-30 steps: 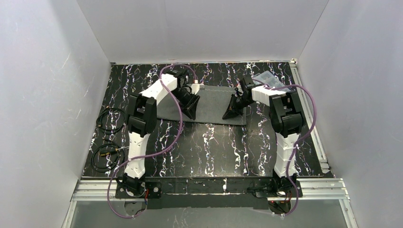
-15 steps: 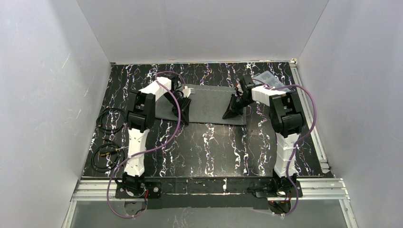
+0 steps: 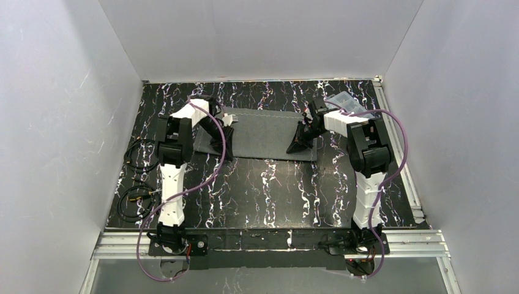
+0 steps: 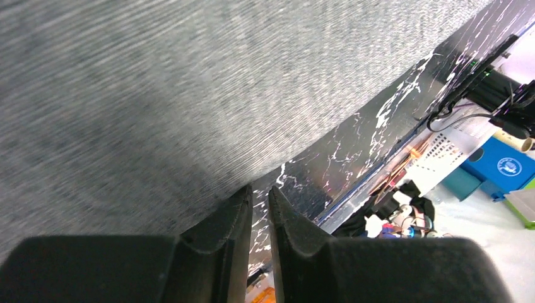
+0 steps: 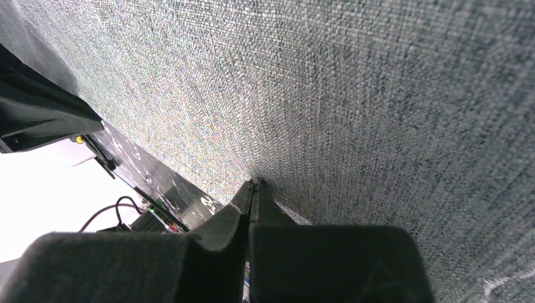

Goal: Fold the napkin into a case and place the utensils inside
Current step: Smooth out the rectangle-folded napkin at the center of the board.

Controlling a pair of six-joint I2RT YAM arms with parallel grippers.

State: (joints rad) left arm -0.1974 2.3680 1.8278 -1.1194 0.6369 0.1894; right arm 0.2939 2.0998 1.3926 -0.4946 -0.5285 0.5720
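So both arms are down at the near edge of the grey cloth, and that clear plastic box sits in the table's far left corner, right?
Not quite. The clear plastic box sits in the far right corner of the table, as the top view shows. Both arms are indeed down at the near edge of the grey cloth.

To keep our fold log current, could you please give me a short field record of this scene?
napkin: lying flat on the marbled table
left gripper: at napkin's near-left edge, jaws nearly together, grip unclear
right gripper: shut on napkin's near-right edge
utensils: not in view
clear box: far right of table
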